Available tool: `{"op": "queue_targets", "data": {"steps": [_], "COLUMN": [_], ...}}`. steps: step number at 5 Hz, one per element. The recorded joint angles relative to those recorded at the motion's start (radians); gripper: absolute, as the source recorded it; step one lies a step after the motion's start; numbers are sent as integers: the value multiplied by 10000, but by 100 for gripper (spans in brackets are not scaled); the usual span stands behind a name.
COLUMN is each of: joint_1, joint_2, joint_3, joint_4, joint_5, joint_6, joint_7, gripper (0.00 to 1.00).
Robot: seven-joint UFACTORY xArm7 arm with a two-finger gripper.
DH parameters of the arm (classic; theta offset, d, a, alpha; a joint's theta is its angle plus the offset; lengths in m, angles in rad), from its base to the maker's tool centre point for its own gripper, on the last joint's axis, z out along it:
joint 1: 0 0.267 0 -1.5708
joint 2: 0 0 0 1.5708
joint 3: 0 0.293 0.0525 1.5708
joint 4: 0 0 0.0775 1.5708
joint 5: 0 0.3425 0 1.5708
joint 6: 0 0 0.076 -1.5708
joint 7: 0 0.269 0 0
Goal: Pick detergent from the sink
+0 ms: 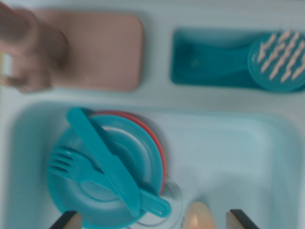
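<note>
We count one pale sink basin (238, 143) holding two stacked plates (143, 143), one teal knife (107, 162) and one teal fork (71, 168), plus one teal brush (267, 62) and one pink board (105, 50) above it.

Teal knife (107, 162), fork (71, 168), plate (76, 195); red plate (161, 148); pale-blue sink (238, 143).

Sink basin (238, 152) fills the lower frame. Stacked plates (138, 143) sit in its left part on the wrist view's left; knife (102, 160) and fork (71, 167) lie on the top plate, knife crossing over the fork. Detergent top (198, 215) at the bottom edge, right of the plates. Behind the basin: board (102, 50) left, brush (276, 62) in a tray (190, 67) right.
</note>
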Motion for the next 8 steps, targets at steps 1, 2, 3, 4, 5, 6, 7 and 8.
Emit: {"op": "queue_targets", "data": {"steps": [1, 2, 3, 4, 5, 6, 7, 8], "joint_1": [0, -67, -67, -128, -128, -182, -182, -227], "joint_2": [0, 55, 55, 106, 106, 150, 150, 187], "joint_3": [0, -82, -82, -157, -157, -223, -223, -278], "joint_4": [0, -390, -390, -743, -743, -1056, -1056, -1317], "joint_5": [0, 29, 29, 56, 56, 79, 79, 99], "joint_6": [0, -391, -391, -745, -745, -1058, -1058, -1320], "joint_7": [0, -216, -216, -412, -412, -585, -585, -730], "gripper": [0, 0, 0, 0, 0, 0, 0, 0]}}
